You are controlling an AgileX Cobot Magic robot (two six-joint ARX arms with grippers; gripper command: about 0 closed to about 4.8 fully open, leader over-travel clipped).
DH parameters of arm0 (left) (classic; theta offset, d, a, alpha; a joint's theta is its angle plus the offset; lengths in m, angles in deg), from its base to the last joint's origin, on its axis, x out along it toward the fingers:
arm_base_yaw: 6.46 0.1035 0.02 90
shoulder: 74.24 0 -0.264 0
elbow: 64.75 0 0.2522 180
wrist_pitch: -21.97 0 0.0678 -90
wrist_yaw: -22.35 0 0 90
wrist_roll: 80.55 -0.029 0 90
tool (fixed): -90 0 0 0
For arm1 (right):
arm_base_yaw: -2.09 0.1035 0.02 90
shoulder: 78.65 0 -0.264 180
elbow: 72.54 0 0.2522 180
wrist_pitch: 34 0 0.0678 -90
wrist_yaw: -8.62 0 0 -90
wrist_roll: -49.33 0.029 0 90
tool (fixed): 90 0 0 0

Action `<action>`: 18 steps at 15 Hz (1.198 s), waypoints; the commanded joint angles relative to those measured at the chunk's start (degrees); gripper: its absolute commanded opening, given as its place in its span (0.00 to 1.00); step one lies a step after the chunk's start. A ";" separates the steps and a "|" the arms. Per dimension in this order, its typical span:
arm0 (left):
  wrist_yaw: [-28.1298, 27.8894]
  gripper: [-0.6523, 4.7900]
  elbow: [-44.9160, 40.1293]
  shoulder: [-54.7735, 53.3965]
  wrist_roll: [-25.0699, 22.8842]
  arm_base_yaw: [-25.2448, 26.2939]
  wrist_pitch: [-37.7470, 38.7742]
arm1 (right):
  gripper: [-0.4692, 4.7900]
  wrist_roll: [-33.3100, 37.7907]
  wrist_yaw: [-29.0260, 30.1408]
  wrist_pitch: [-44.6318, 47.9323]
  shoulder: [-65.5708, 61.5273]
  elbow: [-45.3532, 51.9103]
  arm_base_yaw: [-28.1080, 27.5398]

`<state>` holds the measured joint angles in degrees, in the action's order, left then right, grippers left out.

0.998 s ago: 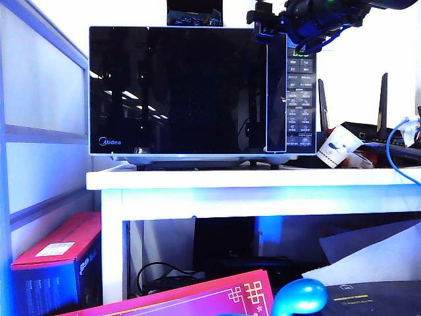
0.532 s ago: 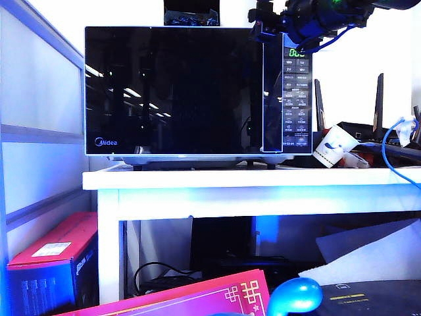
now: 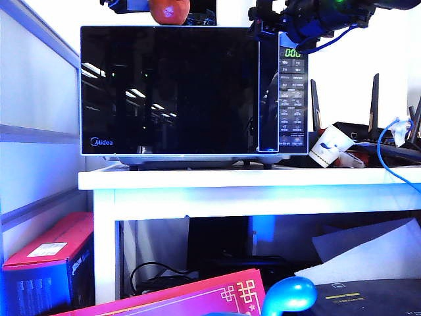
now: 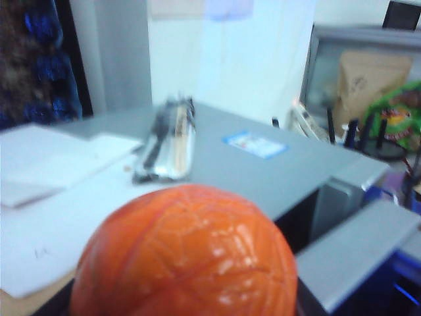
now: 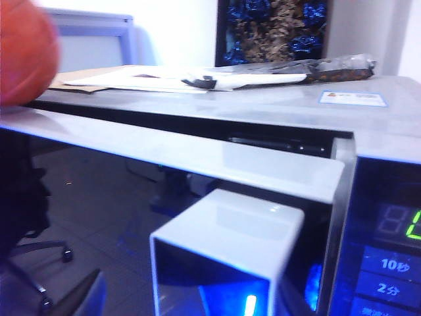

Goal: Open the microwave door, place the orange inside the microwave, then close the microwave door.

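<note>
A: How is the small round orange-red orange [image 4: 184,253] with lumpy, glossy skin expected to handle, and where is it located?

B: It is judged to be light, firm and slightly yielding, with a waxy skin that could slip or roll. It is seen at the top edge of the exterior frame, left of centre, above the boxy silver-cased microwave [image 3: 194,92]. In the left wrist view it fills the lower centre. A hold across its widest part is considered safest.

A: Is it gripped by the left gripper [image 3: 128,5]?

B: Dark gripper parts are visible beside the fruit at the upper edge of the exterior frame, and the fruit appears to be carried there; the fingers themselves are hidden, so the grasp is inferred, not seen.

A: And the right gripper [image 3: 263,26]?

B: It is placed at the upper right corner of the wide glossy black glass microwave door [image 3: 170,89], near the tall handle strip. Its jaws are parted. In the right wrist view the door's top edge appears slightly away from the casing.

A: What surrounds these?

B: A smooth white table [image 3: 250,181] bears the oven; the flat button panel with its green display [image 3: 293,52] is at the right of the door.
</note>
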<state>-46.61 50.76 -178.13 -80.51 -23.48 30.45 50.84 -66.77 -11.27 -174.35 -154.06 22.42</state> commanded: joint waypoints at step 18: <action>-2.38 0.51 0.20 -3.89 -0.09 -0.04 -0.96 | 0.70 -6.71 -5.55 4.85 8.09 -0.46 1.75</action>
<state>-48.38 51.31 -181.48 -80.54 -23.70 26.49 46.82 -71.21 -19.05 -169.19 -152.71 23.87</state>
